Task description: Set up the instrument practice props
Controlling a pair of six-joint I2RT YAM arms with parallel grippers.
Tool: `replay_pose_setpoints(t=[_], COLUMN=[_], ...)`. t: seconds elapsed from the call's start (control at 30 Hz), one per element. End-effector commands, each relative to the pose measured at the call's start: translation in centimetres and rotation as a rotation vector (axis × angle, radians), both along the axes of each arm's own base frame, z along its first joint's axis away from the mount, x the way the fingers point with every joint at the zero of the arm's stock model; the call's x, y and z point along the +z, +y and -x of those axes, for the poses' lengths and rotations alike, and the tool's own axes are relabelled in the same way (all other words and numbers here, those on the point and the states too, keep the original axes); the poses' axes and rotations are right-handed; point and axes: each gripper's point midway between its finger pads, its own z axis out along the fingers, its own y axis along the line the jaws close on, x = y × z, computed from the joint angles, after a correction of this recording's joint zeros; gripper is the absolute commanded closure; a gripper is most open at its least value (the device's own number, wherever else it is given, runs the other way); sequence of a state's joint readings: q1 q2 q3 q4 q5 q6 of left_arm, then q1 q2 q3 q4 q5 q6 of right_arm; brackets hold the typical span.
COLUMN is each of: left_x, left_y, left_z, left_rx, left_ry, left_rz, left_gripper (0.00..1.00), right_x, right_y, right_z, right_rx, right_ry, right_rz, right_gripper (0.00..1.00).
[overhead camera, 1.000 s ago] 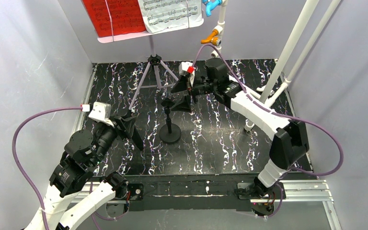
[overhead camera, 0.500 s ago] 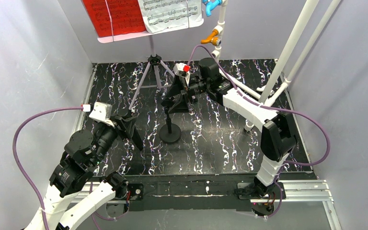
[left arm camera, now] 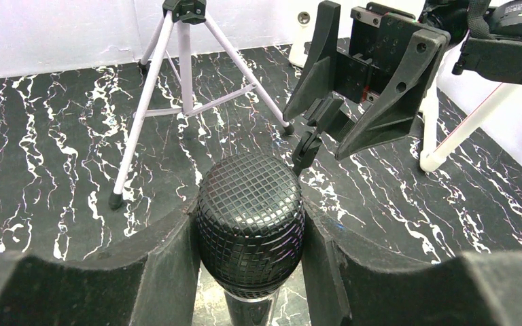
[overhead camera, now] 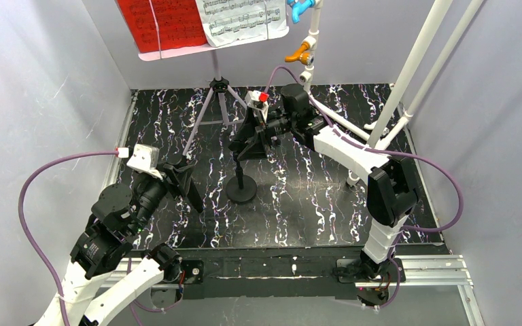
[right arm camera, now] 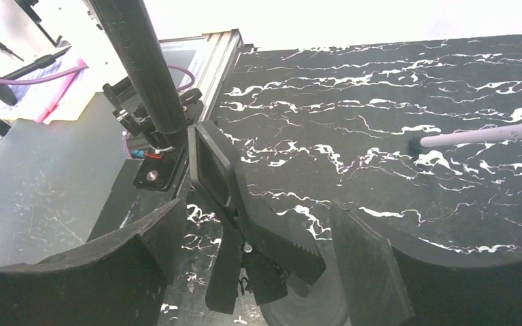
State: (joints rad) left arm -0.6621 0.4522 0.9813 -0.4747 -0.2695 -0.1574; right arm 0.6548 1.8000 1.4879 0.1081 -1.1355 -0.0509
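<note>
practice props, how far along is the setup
Done: the lilac music stand is upright at the back with the red page and white page on it, and the mic stand is on its round base. In hand: the left jaws grip the microphone; the right jaws sit open either side of the stand's clip. Left: seating the microphone in that clip.

music stand (overhead camera: 218,87): lilac, upright on three splayed legs at the back of the table (overhead camera: 312,197).
sheet-music pages: red page (overhead camera: 160,24) on the left and white page (overhead camera: 241,17) on the right, side by side at the music stand's top.
microphone (left arm camera: 250,234): black, mesh head up, clamped in the left gripper (left arm camera: 250,212), apart from its stand.
microphone stand (overhead camera: 241,189): black, upright on a round base, mid-table, just in front of the music stand.
</note>
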Motion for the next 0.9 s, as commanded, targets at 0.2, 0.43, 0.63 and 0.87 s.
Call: replay_pose_setpoints(t=[0.2,0.43,0.63,0.87], left_x=[2.1,2.3,2.8,5.4], left_y=[0.0,-0.1,-0.5,-1.9], left_z=[0.0,0.0,-0.2,-1.3], left_rx=[-0.004,-0.009,-0.018,-0.065], left_ry=[-0.047,-0.048,-0.055,-0.126], left_rz=[0.024,0.03,0.033,-0.026], left_gripper=[1.0,1.0,1.0,1.0], right_x=[-0.6,-0.3,-0.5,-0.7], right_y=[-0.3,-0.4,-0.6,-0.8], right_z=[0.6,1.0,1.2,1.0], right_rx=[0.016,0.023,0.016,-0.047], right_ry=[0.011,0.005,-0.002,-0.028], right_rz=[0.001,-0.006,-0.012,-0.011], right_gripper=[0.26,0.37,0.9,0.99])
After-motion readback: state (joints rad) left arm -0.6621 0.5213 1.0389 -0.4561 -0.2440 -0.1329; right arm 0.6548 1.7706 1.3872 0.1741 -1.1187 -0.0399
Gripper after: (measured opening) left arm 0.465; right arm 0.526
